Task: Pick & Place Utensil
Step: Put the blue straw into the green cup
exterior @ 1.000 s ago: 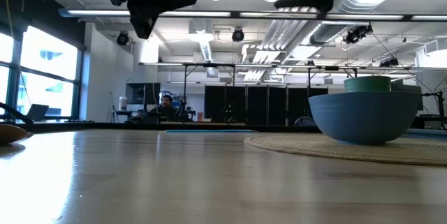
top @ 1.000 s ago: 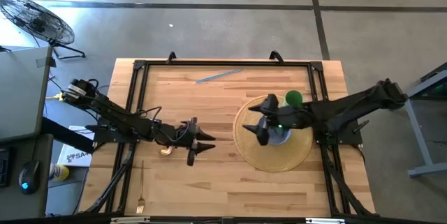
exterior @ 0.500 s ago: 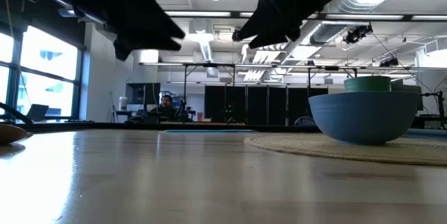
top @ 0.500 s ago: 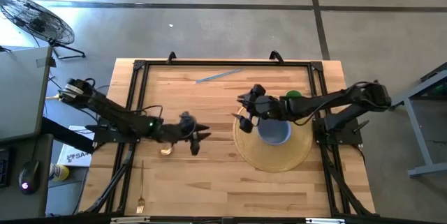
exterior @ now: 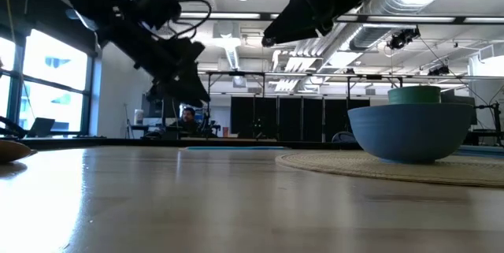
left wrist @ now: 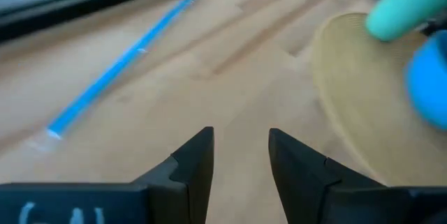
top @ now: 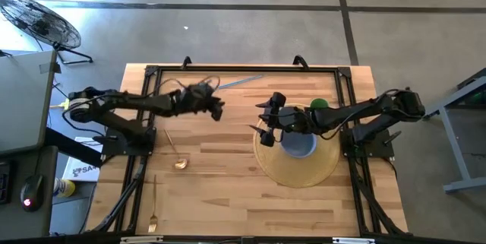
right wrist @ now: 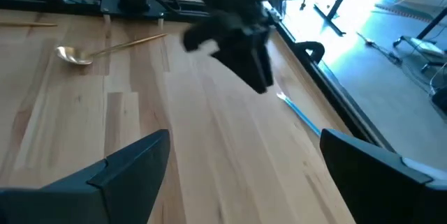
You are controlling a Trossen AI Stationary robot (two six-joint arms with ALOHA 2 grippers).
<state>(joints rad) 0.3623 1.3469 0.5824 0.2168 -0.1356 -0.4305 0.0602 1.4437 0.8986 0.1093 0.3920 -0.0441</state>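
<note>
Left tool [top: 218, 106] near the bench's [top: 228, 191] far edge, released, empty; right tool [top: 263, 120] released over the mat's [top: 319, 174] edge.

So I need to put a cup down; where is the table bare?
Bare wood lies between the spoon and the mat, down to the front edge. Crowded: the back, where the left claw nears the blue straw, and the mat with its bowl.
</note>
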